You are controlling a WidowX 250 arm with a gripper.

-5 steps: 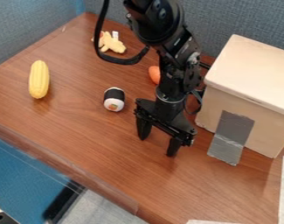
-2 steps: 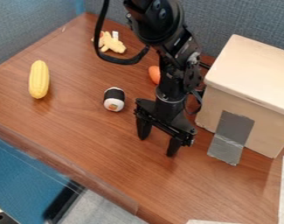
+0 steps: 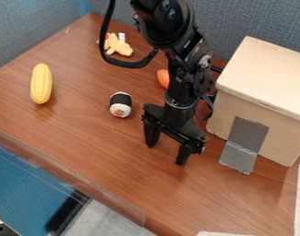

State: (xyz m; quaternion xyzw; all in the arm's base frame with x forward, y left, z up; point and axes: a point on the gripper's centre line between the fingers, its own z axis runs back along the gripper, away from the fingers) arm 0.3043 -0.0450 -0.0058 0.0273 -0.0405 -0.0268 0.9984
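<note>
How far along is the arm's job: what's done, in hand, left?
Done: no completed move evident; the sushi roll, yellow corn, pale soft toy and orange item lie loose on the table. In hand: nothing; the gripper is open and empty, near the wooden box. Left: probably all handling of the loose items; the sushi roll looks nearest.

wood table (image 3: 96,143) | corn (image 3: 41,84) | sushi roll (image 3: 120,104) | orange object (image 3: 163,79) | plush toy (image 3: 119,46) | pale box (image 3: 266,76)
</note>
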